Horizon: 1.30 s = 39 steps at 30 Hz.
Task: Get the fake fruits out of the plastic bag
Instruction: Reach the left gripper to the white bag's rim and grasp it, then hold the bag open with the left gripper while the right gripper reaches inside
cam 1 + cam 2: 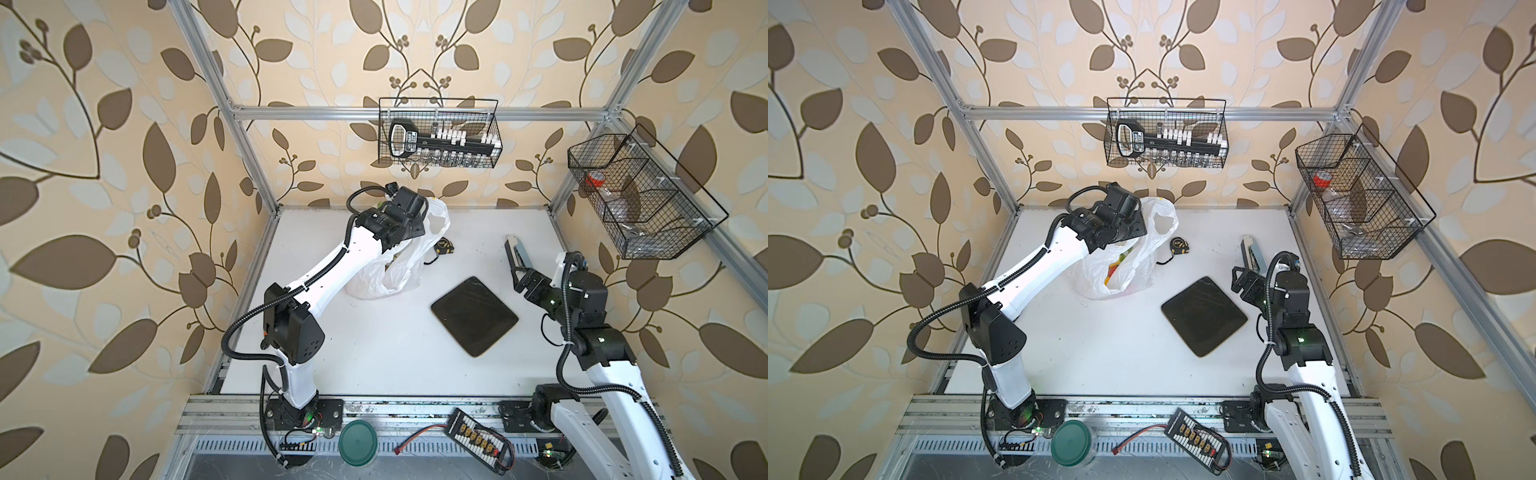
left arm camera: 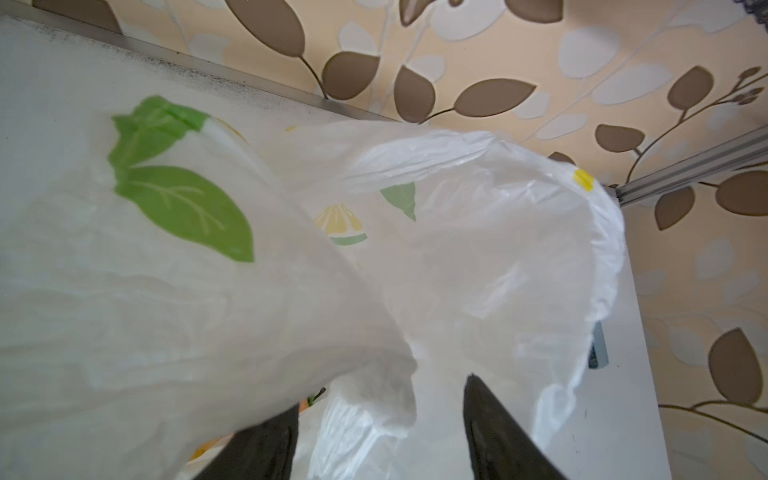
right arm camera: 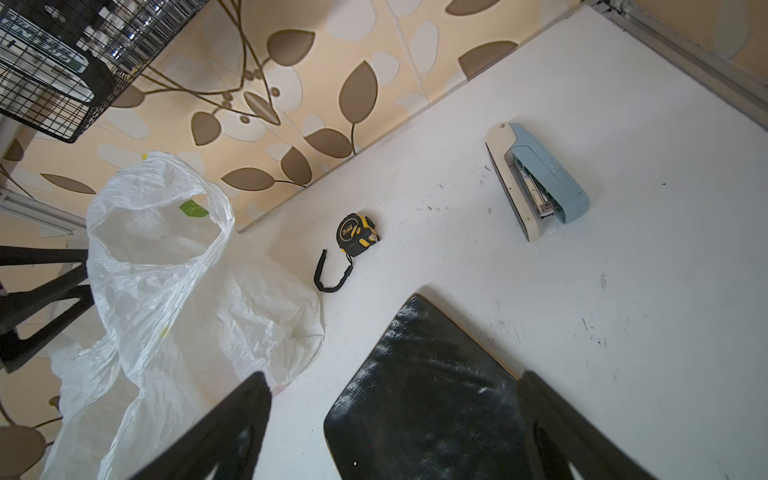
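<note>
White film crowds the gap between the left jaws. They stand apart, one finger (image 2: 494, 436) bare and the other under a fold of the bag (image 2: 457, 232), and I see nothing pinched. They sit at the bag's upper rim, toward the back left of the desk (image 1: 374, 353). The rest of the bag is slumped below them, its mouth gaping upward.

The step looks like taking hold of the rim so the mouth can be held open. To do that well, the jaws should close on a single layer near the handle hole, not a bunched wad. The lift should be gentle, since the thin plastic could tear or tip everything out at once.

The fruits (image 1: 1116, 266) are inside the bag. Only red and yellow patches show through the opening, so I cannot count them, and none lies on the desk.

The right jaws hang wide open and empty near the mat (image 1: 473, 316) and the stapler (image 3: 540, 178), well apart from the bag.

I count one bag, one mat, one stapler, one tape measure (image 3: 356, 235) and two wire baskets (image 1: 438, 133) on the frame.
</note>
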{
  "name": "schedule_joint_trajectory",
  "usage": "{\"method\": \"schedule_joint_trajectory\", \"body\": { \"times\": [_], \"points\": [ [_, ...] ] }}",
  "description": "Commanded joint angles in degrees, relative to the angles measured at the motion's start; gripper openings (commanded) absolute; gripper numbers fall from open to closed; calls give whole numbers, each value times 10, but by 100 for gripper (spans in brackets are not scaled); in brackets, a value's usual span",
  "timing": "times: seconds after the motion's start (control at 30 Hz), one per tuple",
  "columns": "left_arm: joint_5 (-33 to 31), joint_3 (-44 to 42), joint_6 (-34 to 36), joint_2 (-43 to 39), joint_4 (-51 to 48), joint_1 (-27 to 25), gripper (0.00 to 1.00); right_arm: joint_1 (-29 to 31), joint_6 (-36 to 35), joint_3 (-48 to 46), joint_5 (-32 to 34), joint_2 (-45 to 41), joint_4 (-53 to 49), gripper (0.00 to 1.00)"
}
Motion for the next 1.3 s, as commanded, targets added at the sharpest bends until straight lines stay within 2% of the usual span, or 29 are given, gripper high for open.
{"method": "schedule_joint_trajectory", "body": {
  "times": [0.0,0.13,0.23,0.4,0.5,0.6,0.83,1.0,1.13,1.27],
  "points": [
    [-33,25,-20,12,4,0,64,3,-7,14,11,-8,-13,93],
    [-38,46,-15,48,-2,1,64,2,-8,17,11,-10,-16,93],
    [-49,56,-13,67,-5,4,57,3,-8,20,11,-11,-17,93],
    [-56,58,-7,62,0,5,25,3,-11,23,12,-13,-23,93],
    [-57,41,-6,30,9,5,13,3,-17,29,11,-14,-31,93],
    [-42,-11,7,-31,46,6,1,3,-19,33,3,-14,-31,93],
    [66,-191,42,-214,177,8,0,17,-25,83,-42,28,-20,92],
    [139,-267,34,-320,188,9,0,68,-36,164,-60,90,-7,87],
    [164,-319,18,-388,187,9,0,161,-49,248,-46,145,-5,81],
    [173,-365,-3,-454,174,9,0,285,-62,313,-4,206,8,73]
  ]
}}
